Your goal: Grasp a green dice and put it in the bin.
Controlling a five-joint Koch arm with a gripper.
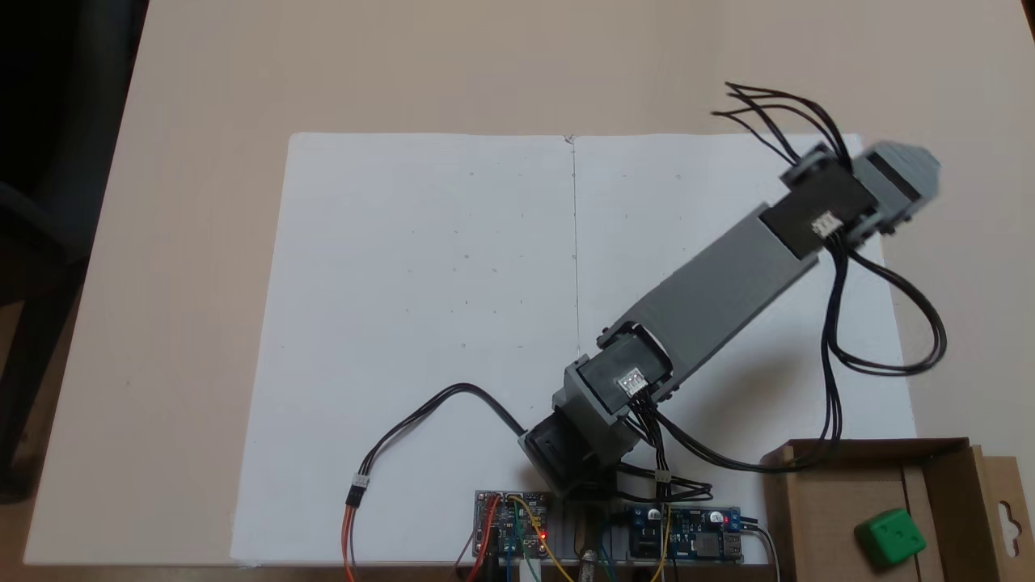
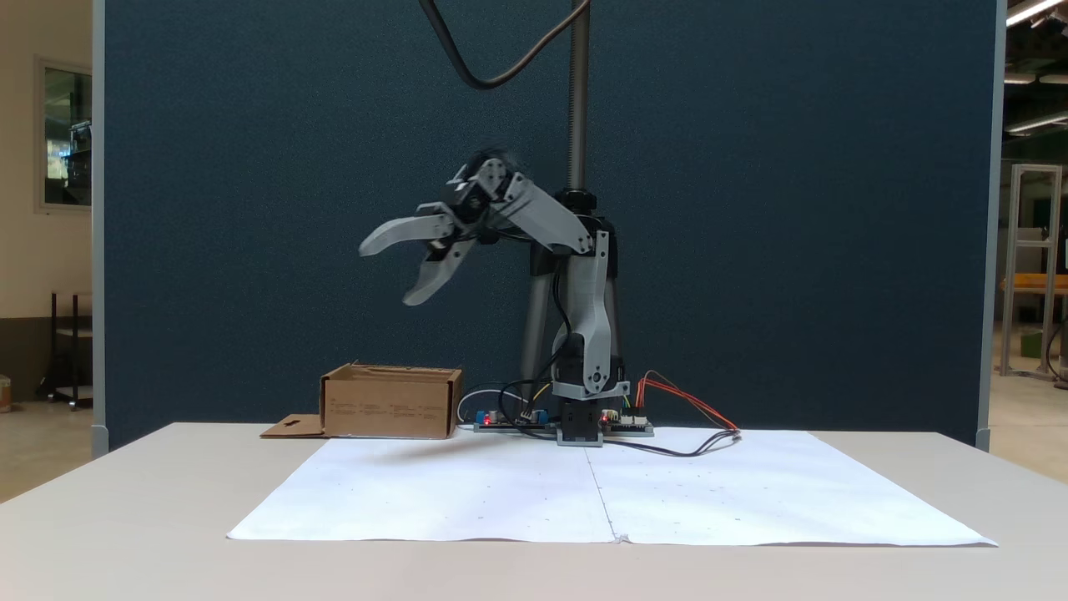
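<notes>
One small bright green plastic dice [image 1: 890, 536] is the whole of what needs tracking here, and it already lies inside the shallow brown cardboard bin [image 1: 829, 501], on the box floor toward the right side as a fixed view looking down shows it, pips on its upper face, close to the flap with the hang-hole cutout.

Taken left to right in the front-on fixed view, the bin [image 2: 390, 404] sits on the pale table [image 2: 167, 501] at the back left corner of the white paper sheets [image 2: 601, 492]. Up and to the right of it hangs the grey printed gripper [image 2: 392, 271], high above the table with its two jaws partly open and nothing between them. Further right stands the arm's base beside the small circuit boards [image 2: 509, 417].

The relation that matters: the dice lies well below the fingertips [image 2: 375, 242]. From above, the gripper end [image 1: 897, 174] is well apart from the bin, at the far right of the paper. Judged from this, the placing looks done, and no grasp seems needed.
</notes>
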